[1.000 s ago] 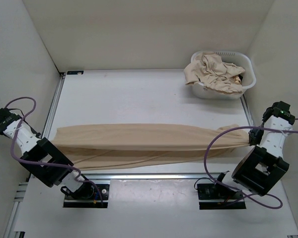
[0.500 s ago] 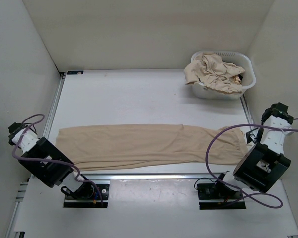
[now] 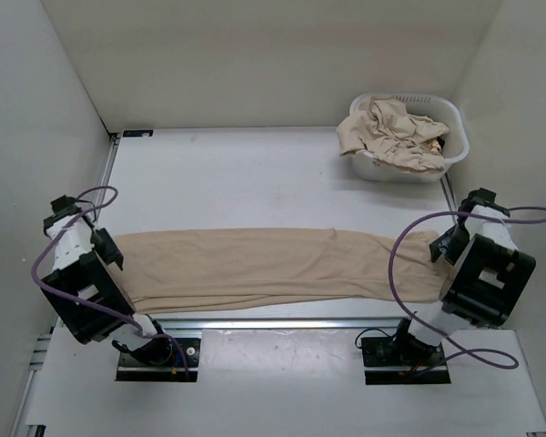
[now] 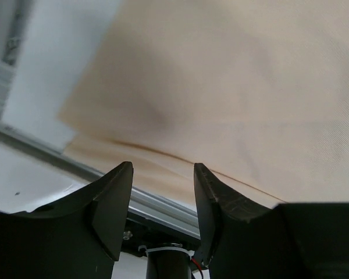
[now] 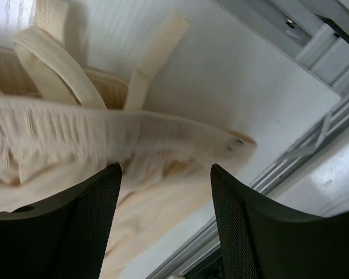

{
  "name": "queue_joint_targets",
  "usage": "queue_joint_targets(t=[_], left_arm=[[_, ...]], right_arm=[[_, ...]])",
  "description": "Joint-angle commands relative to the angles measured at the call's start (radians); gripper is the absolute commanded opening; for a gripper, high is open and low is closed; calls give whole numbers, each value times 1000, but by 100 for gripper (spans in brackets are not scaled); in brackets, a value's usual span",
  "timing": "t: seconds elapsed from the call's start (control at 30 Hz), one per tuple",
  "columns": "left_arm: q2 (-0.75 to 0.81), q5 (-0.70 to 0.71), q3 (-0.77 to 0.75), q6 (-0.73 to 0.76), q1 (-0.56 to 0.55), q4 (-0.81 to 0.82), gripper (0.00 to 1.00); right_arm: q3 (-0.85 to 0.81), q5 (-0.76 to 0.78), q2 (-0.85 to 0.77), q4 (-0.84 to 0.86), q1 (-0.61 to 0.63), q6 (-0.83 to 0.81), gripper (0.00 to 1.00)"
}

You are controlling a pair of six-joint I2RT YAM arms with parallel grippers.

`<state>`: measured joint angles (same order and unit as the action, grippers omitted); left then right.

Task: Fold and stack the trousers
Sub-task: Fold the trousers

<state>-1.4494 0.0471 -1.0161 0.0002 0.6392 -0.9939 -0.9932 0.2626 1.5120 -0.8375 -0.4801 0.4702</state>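
Observation:
One pair of beige trousers [image 3: 273, 266] lies stretched flat across the table's near half, legs to the left and gathered waist to the right. My left gripper [image 3: 111, 251] hovers at the leg ends. In the left wrist view its jaws [image 4: 163, 174] stand open over the tan fabric [image 4: 232, 87] with nothing between them. My right gripper [image 3: 442, 248] is at the waist end. In the right wrist view it [image 5: 166, 174] is open above the ribbed waistband [image 5: 104, 136] and loose drawstrings [image 5: 52, 58], gripping nothing.
A white plastic basket [image 3: 455, 123] at the back right holds more crumpled beige trousers [image 3: 387, 127]. A metal rail [image 3: 273, 322] runs along the table's near edge, just in front of the laid-out cloth. White walls enclose the table on three sides.
Both grippers opened and let go of the trousers, which dropped from a taut stretch to lie flat. Both arms then lowered towards the cloth's ends.

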Motion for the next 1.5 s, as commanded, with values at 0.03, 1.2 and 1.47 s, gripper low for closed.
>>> queue_joint_targets(t=[0.03, 1.2, 1.47], left_arm=[[-18, 34, 91, 0, -85, 66, 58], [-121, 117, 53, 0, -349, 203, 59], [-175, 135, 31, 0, -458, 179, 59]], right_arm=[[-70, 67, 138, 35, 64, -22, 68], [-136, 340, -137, -193, 386, 189, 0], [-273, 368, -46, -313, 1076, 756, 0]])
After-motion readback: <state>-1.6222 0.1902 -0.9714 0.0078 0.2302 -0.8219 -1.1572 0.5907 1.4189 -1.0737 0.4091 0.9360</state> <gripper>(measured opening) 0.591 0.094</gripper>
